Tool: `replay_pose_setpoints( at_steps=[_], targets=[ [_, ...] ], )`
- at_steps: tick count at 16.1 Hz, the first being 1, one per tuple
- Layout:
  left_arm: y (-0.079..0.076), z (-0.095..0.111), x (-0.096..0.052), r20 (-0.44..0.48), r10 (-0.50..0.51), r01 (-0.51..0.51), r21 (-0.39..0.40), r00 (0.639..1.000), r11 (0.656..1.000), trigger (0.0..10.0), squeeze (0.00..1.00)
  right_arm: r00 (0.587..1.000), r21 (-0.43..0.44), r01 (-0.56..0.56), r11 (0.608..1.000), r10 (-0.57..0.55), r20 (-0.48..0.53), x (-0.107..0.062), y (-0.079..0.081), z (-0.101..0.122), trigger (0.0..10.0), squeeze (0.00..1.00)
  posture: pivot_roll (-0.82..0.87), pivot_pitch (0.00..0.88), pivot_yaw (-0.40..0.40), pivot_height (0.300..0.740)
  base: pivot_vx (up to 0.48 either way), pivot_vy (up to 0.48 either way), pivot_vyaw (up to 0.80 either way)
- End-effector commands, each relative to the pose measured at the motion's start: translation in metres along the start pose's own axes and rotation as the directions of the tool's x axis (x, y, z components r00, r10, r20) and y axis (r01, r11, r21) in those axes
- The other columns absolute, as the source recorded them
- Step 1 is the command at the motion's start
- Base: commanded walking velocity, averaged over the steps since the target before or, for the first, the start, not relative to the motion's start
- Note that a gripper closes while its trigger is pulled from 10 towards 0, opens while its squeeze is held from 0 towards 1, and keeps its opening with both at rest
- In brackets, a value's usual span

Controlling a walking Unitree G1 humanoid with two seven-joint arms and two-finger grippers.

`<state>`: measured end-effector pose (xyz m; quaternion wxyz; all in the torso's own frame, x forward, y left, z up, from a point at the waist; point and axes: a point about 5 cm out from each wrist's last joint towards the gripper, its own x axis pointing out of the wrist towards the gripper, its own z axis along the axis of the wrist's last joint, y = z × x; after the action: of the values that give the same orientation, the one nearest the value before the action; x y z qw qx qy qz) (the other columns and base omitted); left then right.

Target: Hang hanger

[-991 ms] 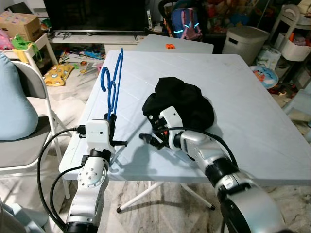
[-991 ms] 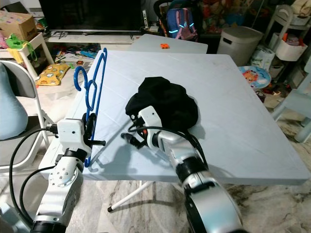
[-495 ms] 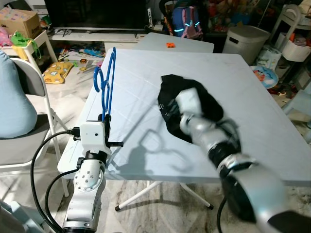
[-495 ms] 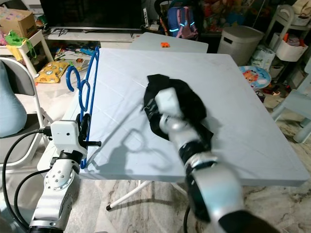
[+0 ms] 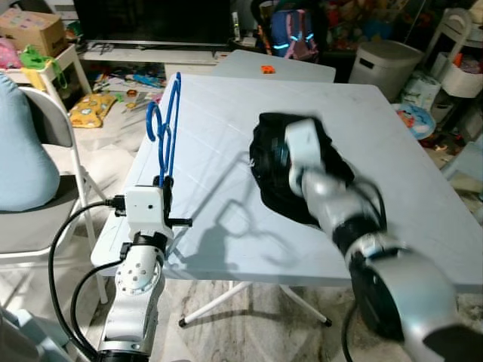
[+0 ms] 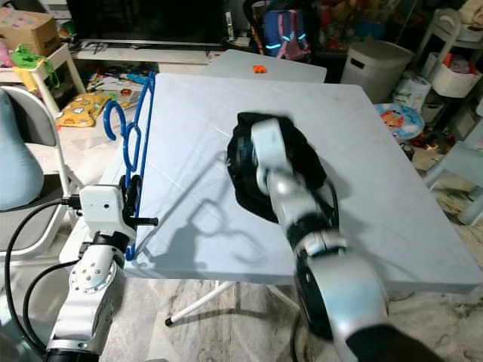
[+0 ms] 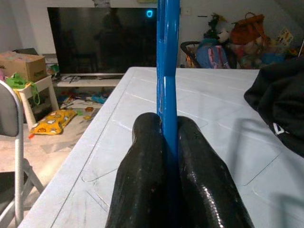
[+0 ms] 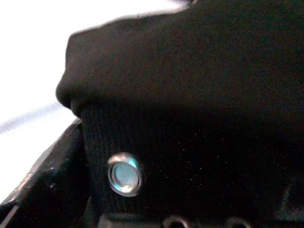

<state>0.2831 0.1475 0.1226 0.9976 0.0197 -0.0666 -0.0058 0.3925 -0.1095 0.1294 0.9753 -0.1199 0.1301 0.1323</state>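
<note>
Holding the blue hanger (image 5: 167, 121) upright at the bench (image 5: 226, 136) edge, your left gripper (image 7: 167, 142) jaws are clenched on it. Right gripper (image 8: 71, 190) presses into the black garment (image 5: 302, 162) beside the hanger; can't tell its jaws. Next, grab the collar and feed it onto the hanger.

Silver jointed arms, looping black cables, seemingly glossy black fingers (image 7: 142, 190).

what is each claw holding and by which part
Left claw is shut on the blue hanger, gripping its sloping shoulder. Right claw is at the black garment; hold cannot be told.
</note>
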Motion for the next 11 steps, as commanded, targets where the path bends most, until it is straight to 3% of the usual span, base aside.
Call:
replay_pose_setpoints(
  at_steps=[1, 5, 7, 8, 11],
  targets=[
    [-0.005, -0.007, 0.000, -0.046, -0.040, 0.040, -0.006, 0.998, 0.999, 10.0, 0.00, 1.000, -0.033, -0.006, 0.999, 0.006, 0.009, -0.003, -0.012, -0.004, 10.0, 0.00, 0.11, 0.000, -0.047, 0.740, 0.000, 0.000, 0.00],
    [-0.010, -0.009, 0.001, -0.047, -0.153, 0.156, 0.050, 0.987, 0.987, 10.0, 0.00, 0.999, -0.001, 0.033, 0.999, -0.033, 0.030, -0.024, -0.048, -0.038, 10.0, 0.00, 0.05, 0.000, -0.010, 0.740, 0.000, 0.000, 0.00],
    [-0.008, -0.005, 0.003, -0.031, -0.148, 0.150, 0.068, 0.989, 0.986, 10.0, 0.00, 0.993, 0.016, 0.056, 0.998, -0.057, 0.102, -0.034, -0.060, -0.041, 10.0, 0.00, 0.04, 0.000, -0.003, 0.740, 0.000, 0.000, 0.00],
    [-0.006, -0.001, 0.002, -0.022, -0.131, 0.132, 0.089, 0.991, 0.987, 10.0, 0.00, 0.979, 0.050, 0.058, 0.997, -0.067, 0.190, -0.045, -0.066, -0.037, 10.0, 0.00, 0.04, 0.008, -0.005, 0.740, 0.000, 0.000, 0.00],
    [-0.006, -0.001, -0.003, -0.032, -0.090, 0.093, 0.125, 0.995, 0.988, 10.0, 0.00, 0.929, 0.118, -0.016, 0.993, -0.029, 0.369, -0.072, -0.055, -0.027, 10.0, 0.00, 0.03, 0.019, -0.010, 0.740, 0.000, 0.000, 0.00]
  ],
)
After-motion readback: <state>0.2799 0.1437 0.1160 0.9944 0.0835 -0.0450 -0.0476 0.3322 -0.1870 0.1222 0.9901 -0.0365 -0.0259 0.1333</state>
